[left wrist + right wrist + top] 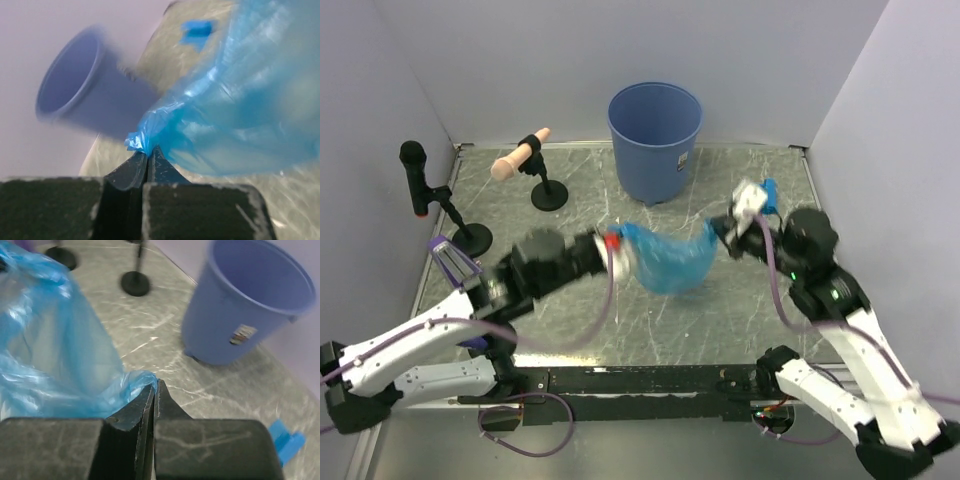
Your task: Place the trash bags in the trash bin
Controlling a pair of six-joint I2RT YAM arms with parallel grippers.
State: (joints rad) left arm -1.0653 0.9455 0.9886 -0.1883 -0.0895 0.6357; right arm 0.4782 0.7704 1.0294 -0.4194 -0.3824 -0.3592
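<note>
Here, top view: the blue trash bag (670, 258) hangs stretched betw. the left gripper (616, 243) and the right gripper (720, 232), over the table (740, 330). The bin (655, 125) stands upright behind it.

L wrist cam: jaws pressed together, pinching a bunched corner of the bag.

R wrist cam: jaws also pressed together on the bag's edge. A small blue packet (286, 440) lies on the table near the bin.
</note>
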